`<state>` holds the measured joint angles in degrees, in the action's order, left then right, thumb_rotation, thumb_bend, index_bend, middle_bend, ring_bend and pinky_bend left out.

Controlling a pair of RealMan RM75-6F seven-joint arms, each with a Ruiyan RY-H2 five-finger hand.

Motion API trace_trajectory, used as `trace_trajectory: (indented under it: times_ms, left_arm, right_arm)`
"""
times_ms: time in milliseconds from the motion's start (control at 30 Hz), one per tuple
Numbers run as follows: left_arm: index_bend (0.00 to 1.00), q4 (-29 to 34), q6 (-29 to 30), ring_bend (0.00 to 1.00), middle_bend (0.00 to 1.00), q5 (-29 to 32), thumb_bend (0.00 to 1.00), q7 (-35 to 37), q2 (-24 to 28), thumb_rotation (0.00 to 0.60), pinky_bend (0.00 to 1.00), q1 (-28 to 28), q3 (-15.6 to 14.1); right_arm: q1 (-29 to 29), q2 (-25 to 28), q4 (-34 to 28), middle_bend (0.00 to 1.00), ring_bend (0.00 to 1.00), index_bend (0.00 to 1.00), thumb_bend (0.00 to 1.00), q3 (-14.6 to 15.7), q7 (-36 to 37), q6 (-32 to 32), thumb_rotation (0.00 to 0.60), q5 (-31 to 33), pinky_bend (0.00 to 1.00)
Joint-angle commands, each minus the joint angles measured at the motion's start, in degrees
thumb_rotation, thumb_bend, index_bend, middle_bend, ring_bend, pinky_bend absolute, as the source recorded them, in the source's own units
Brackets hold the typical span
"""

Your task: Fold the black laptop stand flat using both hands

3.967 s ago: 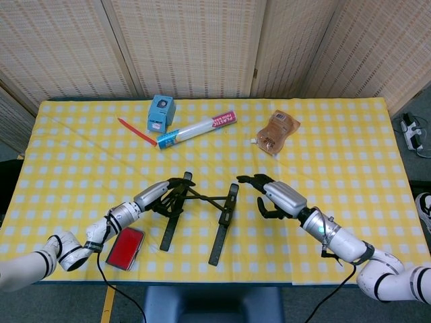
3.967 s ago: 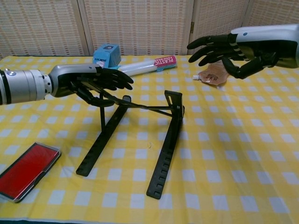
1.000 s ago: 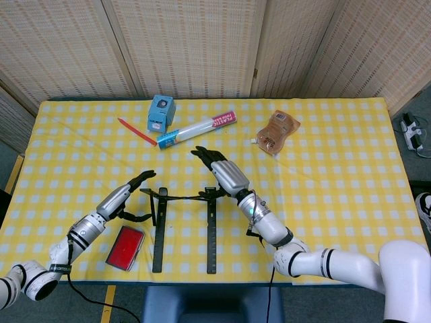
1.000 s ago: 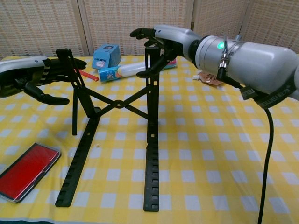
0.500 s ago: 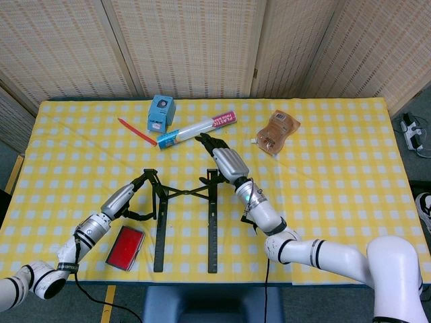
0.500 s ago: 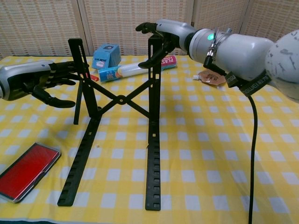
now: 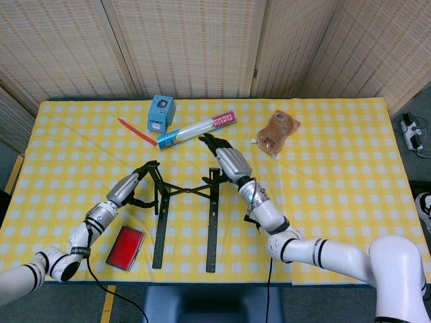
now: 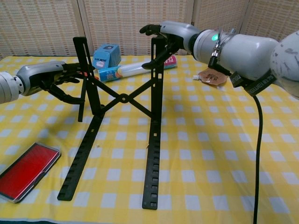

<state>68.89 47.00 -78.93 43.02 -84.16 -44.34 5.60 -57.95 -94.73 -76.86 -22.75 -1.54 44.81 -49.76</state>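
We see a table covered in a yellow-and-white checked cloth, with the black laptop stand standing on it near the front edge and a red phone lying flat just to its left. Along the far side lie a red pen, a blue box, a white tube and a brown pouch.

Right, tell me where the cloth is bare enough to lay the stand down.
Bare cloth lies right of the laptop stand, below the brown pouch. The back middle is crowded: blue box, red pen, tube. The red case fills the front left.
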Motion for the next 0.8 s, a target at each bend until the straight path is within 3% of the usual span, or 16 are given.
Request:
trace_trajectory:
  times_ms: [33, 467, 800]
  left_arm:
    - [0.0, -0.86, -0.71, 0.01, 0.04, 0.07, 0.27, 0.33, -0.37, 0.6, 0.0, -0.07, 0.2]
    - [0.02, -6.09, -3.91, 0.02, 0.05, 2.29, 0.27, -2.1, -4.2, 0.6, 0.0, -1.75, 2.33]
    - [0.13, -9.67, -6.45, 0.05, 0.1, 5.84, 0.27, -5.52, -7.25, 0.6, 0.0, -2.97, 4.74]
  right_arm:
    - [0.18, 0.12, -0.04, 0.03, 0.04, 0.0, 0.29, 0.26, 0.31, -0.1, 0.6, -0.33, 0.0]
    - [1.54, 1.69, -2.1, 0.03, 0.04, 0.0, 0.29, 1.33, 1.62, 0.14, 0.6, -2.24, 0.0]
    - [2.44, 3.24, -4.12, 0.03, 0.04, 0.0, 0.29, 2.04, 2.22, 0.3, 0.6, -3.71, 0.0]
